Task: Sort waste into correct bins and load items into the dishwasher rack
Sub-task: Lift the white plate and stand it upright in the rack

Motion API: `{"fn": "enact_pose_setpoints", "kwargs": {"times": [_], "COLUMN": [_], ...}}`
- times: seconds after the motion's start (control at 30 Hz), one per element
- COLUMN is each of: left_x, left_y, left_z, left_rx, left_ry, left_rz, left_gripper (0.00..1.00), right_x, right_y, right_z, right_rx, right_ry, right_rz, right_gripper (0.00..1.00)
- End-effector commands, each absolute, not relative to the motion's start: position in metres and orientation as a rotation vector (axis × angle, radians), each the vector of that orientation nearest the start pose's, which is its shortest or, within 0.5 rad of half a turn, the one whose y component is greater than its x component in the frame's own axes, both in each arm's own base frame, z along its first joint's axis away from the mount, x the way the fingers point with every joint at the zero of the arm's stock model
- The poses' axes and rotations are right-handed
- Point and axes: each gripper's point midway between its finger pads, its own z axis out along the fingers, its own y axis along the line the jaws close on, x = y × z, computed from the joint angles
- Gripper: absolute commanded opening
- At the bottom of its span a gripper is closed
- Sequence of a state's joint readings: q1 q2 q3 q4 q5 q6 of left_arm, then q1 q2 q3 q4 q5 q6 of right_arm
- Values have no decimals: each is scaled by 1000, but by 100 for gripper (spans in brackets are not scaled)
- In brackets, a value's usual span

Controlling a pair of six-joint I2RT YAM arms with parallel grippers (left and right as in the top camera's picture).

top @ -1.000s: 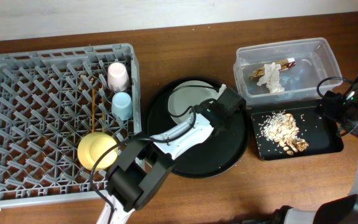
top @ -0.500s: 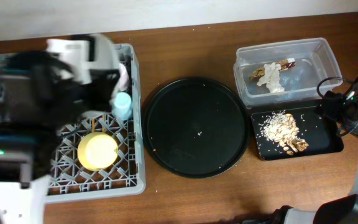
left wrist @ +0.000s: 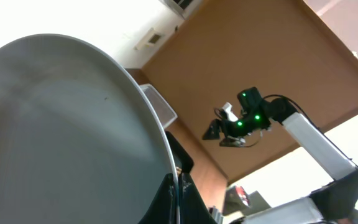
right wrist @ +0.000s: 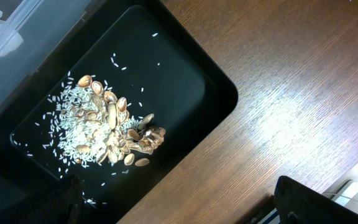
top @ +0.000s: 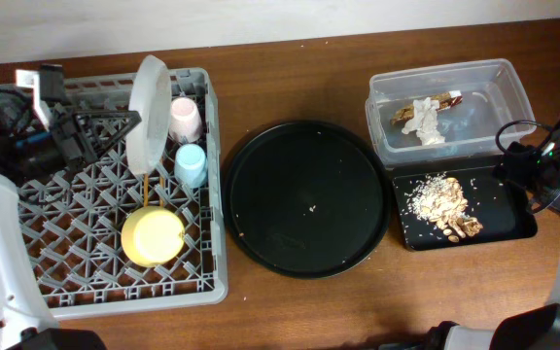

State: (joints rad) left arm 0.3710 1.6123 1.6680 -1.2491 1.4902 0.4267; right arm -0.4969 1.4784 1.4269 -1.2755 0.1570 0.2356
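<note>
Found rack [top: 27, 272] at 9 o'clock, bowl [top: 152, 236] inside; round tray [top: 304, 199] at centre; tub [top: 499, 78] at 2 with napkin [top: 422, 119] and wrapper [top: 445, 98]; black tray [top: 508, 219] at 3 with scraps [top: 443, 202]. Saw plate [top: 148, 107] upright over rack, clamped in left gripper [top: 124, 126]; right gripper [top: 519, 181] with fingers apart at 3.

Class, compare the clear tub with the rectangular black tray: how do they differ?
The clear tub is see-through and deep; the black tray is opaque and shallow. The tub holds a napkin and wrapper; the tray holds food scraps. Both are rectangular, side by side.
</note>
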Motion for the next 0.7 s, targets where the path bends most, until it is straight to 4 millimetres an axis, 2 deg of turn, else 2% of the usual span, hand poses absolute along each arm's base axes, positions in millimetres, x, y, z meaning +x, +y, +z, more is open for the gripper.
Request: {"fn": "enact_pose_setpoints", "kwargs": {"times": [0.0, 0.1, 0.17, 0.3, 0.67], "left_x": [352, 360, 365, 377, 402], "left_y": [-24, -5, -2, 4, 19], "left_z": [368, 356, 348, 311, 257], "left_rx": [373, 320, 297, 250, 226], "left_ry": [1768, 1778, 1788, 1804, 1765], "left_rz": [-1359, -1342, -1360, -1410, -1458], "left_gripper": [0, 0, 0, 0, 0], "right_x": [253, 253, 253, 253, 253], "right_y": [-171, -171, -171, -171, -171], "right_z": [192, 192, 192, 192, 192], "right_rx": [1075, 1075, 1075, 1075, 1075], "right_ry": [2685, 2685, 2685, 2685, 2685], "right_rz": [-292, -292, -292, -292, -292], "right_gripper": [99, 99, 99, 99, 99]}}
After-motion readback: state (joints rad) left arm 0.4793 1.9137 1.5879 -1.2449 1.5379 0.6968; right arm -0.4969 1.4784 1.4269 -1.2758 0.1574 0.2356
